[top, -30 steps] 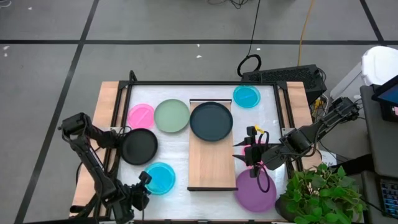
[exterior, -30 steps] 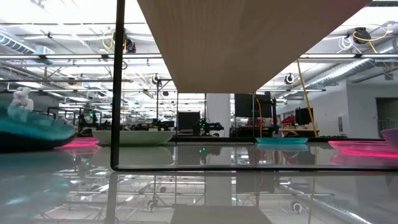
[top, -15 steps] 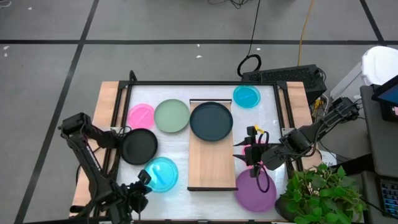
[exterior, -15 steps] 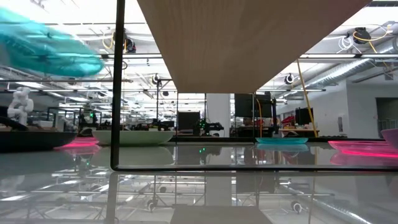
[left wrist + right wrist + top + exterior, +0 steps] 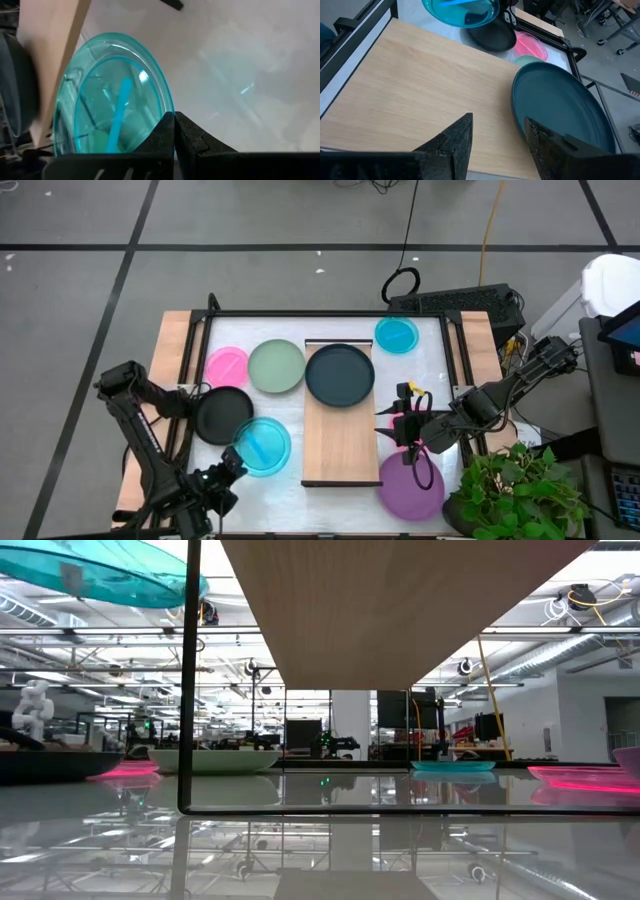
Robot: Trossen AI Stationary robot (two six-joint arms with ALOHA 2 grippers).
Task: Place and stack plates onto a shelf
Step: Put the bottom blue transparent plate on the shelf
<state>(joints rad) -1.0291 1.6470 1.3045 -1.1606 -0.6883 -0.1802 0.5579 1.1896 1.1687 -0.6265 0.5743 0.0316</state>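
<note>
High view, left side: left claw [image 5: 232,468] sits near the front left corner of the white table [image 5: 430,370], pinched tight on the rim of a small cyan plate [image 5: 263,446], which hangs above the table just left of the shelf [image 5: 341,445].
Left wrist view: the same cyan plate [image 5: 112,95] is clamped at its edge between the closed dark fingers [image 5: 162,132], tilted, with the table surface behind it.
Low view: the cyan plate [image 5: 105,570] shows high at the upper left, clear of the table.
Plates on the left: a black plate [image 5: 222,415] lies flat beside the held one; a pink plate [image 5: 226,366] and a sage-green plate [image 5: 276,366] lie side by side behind it.
Shelf: light-wood board running front to back at the table's middle, with a dark teal large plate [image 5: 340,374] on its far end.
Far right corner: a second small cyan plate [image 5: 396,334] lies on the table.
Right claw [image 5: 403,426]: partly open and empty, hovering at the shelf's right edge.
Front right: a purple plate [image 5: 411,490] lies partly under the right arm.
</note>
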